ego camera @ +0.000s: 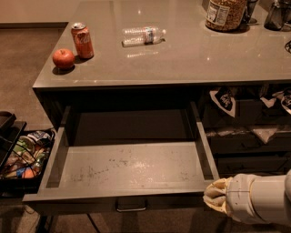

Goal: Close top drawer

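- The grey surface (182,59) fills the upper frame, with a dark cabinet beneath its front edge.
- The top drawer (132,166) stands pulled far out toward the camera under the surface's left half, its scuffed pale floor bare. Its long axis runs left to right and its flat front faces us, so we judge that closing it calls for a push straight away from the camera, into the cabinet.
- The end effector (216,199), on a white arm entering from the lower right, sits at the right end of the drawer front, just beside it and possibly touching. The drawer lies to its left and beyond it. The end effector is shut, and we see nothing in its hold.
- A dark bin (22,154) of bright packets sits just left of the drawer.
- On the surface, well apart from the drawer, we see a jar (226,13), a bottle (143,36) lying on its side, a red can (82,40) and an apple (63,58).
- The small metal handle (131,205) marks the front's centre, well left of the end effector. We judge that a push from the corner could skew the drawer.
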`<control>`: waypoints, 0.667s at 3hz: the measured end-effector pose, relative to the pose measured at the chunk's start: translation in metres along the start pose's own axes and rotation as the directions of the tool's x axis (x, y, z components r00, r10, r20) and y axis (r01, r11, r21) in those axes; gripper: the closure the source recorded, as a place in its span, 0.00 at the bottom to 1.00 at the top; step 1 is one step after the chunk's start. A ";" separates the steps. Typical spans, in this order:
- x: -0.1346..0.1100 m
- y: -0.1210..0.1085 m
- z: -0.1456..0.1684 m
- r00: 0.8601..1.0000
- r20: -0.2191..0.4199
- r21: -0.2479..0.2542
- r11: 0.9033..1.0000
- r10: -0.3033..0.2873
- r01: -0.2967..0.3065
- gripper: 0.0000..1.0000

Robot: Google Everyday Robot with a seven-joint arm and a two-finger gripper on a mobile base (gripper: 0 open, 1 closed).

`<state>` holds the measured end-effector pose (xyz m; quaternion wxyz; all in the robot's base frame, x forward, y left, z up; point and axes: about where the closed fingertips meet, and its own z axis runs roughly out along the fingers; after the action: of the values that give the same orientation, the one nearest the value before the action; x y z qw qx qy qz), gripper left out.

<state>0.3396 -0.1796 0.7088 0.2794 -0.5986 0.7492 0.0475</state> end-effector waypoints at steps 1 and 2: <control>-0.003 -0.018 0.022 1.000 -0.004 0.001 1.000 -0.021 0.021 1.00; -0.003 -0.025 0.039 1.000 -0.005 -0.019 1.000 -0.023 0.023 1.00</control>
<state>0.3769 -0.1686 0.6842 0.2722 -0.6099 0.7426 0.0496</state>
